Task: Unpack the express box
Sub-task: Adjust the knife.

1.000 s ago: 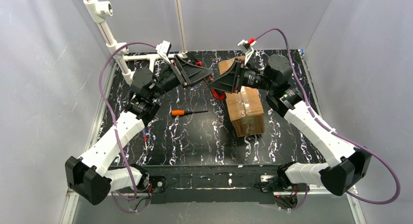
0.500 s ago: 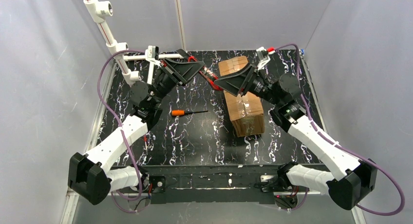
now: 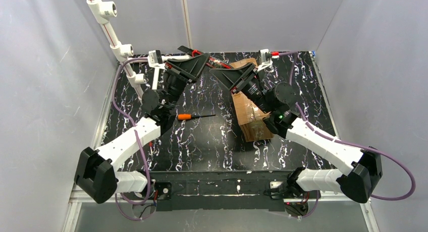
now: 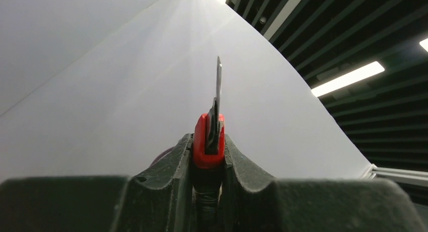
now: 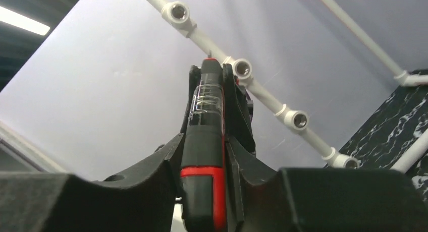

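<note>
With left gripper point(image 4: 207, 141) and right gripper point(image 5: 204, 141) both clamped on a red-and-black utility knife point(image 5: 206, 106), the brown taped corrugated-cardboard express box point(image 3: 250, 123) near the right gripper looks stiff, light, best pinched by a flap edge.

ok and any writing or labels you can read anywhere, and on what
None can be read in any view.
express box: bare card and glossy tape, no lettering legible.
utility knife: pale streaks on the handle, too blurred to read.
screwdriver: too small to tell.

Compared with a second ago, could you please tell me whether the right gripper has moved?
Yes. The right gripper has shifted toward the table's far edge, away from the orange-handled screwdriver, which stayed put.
</note>
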You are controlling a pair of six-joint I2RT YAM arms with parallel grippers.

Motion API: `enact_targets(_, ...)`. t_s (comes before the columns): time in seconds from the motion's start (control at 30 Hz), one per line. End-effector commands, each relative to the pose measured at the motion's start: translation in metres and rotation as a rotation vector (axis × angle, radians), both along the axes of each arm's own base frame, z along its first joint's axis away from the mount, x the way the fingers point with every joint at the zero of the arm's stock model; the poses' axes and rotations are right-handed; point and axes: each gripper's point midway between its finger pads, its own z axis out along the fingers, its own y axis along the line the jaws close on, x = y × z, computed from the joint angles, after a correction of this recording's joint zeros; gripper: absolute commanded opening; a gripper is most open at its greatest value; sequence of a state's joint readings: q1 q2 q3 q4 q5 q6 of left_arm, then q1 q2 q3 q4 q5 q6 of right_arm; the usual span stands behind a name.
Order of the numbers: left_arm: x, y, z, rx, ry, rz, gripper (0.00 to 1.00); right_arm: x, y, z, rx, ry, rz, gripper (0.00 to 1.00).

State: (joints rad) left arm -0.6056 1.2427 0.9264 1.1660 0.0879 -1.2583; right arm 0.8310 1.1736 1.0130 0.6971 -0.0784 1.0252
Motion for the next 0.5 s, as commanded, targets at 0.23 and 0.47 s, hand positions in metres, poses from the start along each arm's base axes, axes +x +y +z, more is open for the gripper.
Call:
enact_targets(0.23, -0.004, 0.014, 0.02, -0.101, -0.074, 0.125, 0.0, 0.012, -0.032, 0.062, 0.207, -0.04, -0.177, 0.54)
enact_targets(0.47, -0.006, 0.011, 0.013, -0.088, -0.066, 0.173, 0.0, 0.023, -0.029, 0.061, 0.221, 0.035, -0.188, 0.48)
